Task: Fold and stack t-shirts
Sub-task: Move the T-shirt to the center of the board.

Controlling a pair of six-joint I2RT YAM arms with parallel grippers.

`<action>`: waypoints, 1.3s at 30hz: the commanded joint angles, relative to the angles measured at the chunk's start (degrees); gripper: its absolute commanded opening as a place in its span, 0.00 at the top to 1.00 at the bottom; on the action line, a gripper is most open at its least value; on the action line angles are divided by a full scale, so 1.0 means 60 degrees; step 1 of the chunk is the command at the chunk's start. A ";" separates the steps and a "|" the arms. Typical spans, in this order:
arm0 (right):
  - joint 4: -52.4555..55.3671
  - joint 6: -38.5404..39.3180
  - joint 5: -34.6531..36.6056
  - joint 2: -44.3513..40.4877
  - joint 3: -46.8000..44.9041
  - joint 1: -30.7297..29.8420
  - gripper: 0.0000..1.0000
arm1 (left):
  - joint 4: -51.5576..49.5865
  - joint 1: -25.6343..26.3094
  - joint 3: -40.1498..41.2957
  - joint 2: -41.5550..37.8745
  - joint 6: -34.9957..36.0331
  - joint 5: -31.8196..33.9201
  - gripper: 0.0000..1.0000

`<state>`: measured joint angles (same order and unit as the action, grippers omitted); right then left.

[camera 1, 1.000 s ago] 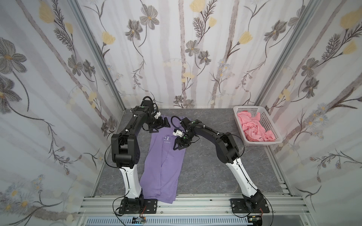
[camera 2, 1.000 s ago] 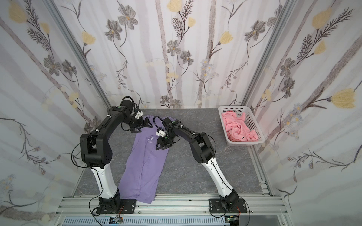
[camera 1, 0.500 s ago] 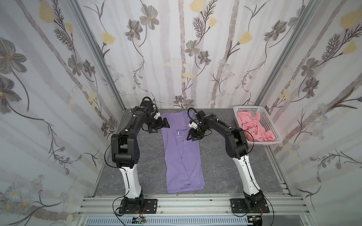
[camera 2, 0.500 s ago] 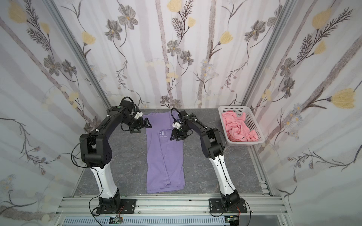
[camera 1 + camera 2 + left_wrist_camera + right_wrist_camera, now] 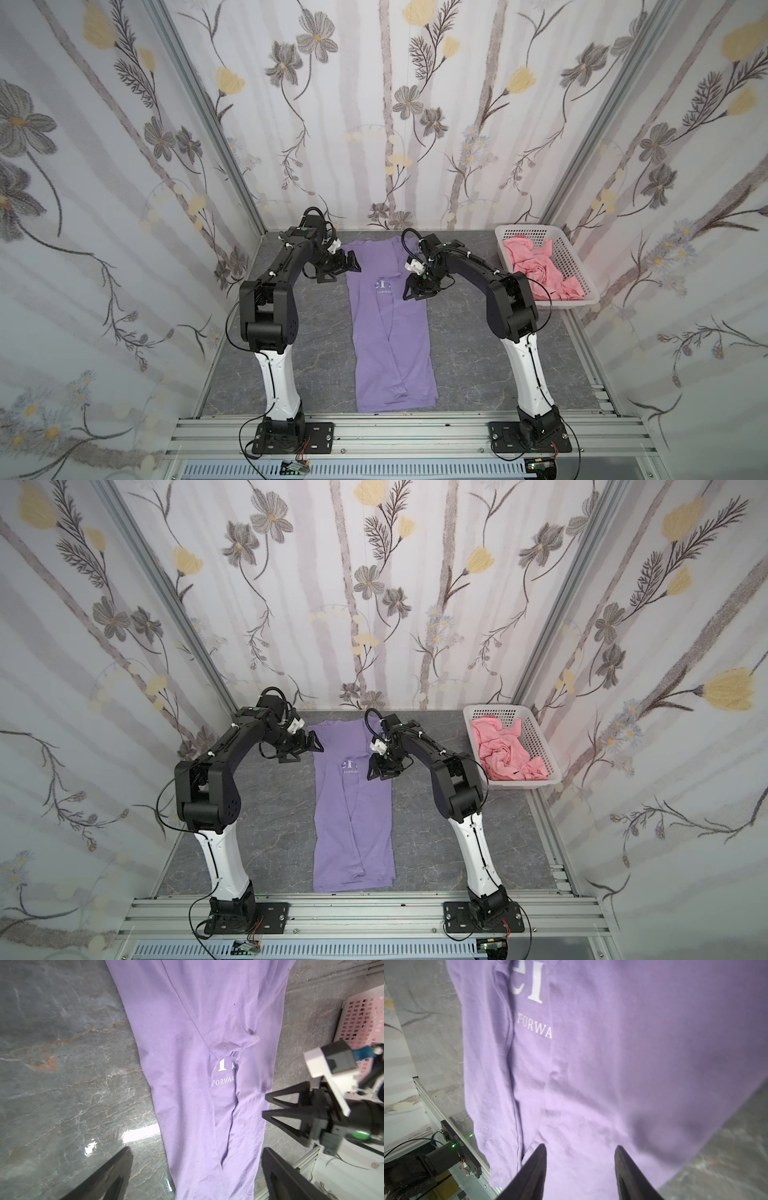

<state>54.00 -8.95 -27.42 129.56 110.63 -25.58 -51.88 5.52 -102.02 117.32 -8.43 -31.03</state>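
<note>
The lavender-purple t-shirt lies flat in a long narrow strip down the table's middle, sides folded in and part of its white lettering showing. My left gripper is open beside the shirt's far left edge; in the left wrist view the shirt passes under the gripper. My right gripper hangs just above the shirt's right edge by the lettering, open with nothing between its fingers. The pink t-shirt is crumpled in the basket.
A white perforated basket stands at the back right corner. The grey marble table is walled by floral panels on three sides. An aluminium rail with both arm bases runs along the front edge.
The purple shirt has swung from a slant toward the front left to lie straight down the middle. My right gripper moved right with it. The left arm has barely moved.
</note>
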 commanded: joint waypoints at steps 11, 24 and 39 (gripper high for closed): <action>0.0221 0.0540 0.0096 -0.2795 -0.4487 -0.2601 0.47 | 0.2679 0.0113 -0.2191 0.2338 -0.1159 -0.0629 0.00; -0.0083 0.0005 0.0120 -0.2678 -0.5365 -0.4431 0.47 | 0.2294 0.0237 -0.3769 0.4168 -0.1030 -0.0652 0.00; -0.0076 -0.0149 0.0380 -0.2155 -0.5358 -0.5594 0.56 | 0.1483 0.0227 -0.4948 0.4923 -0.0625 -0.0747 0.00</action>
<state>53.12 -9.45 -26.83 116.20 78.67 -58.94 -41.23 7.03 -131.04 146.41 -13.61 -34.81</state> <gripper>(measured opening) 0.462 0.997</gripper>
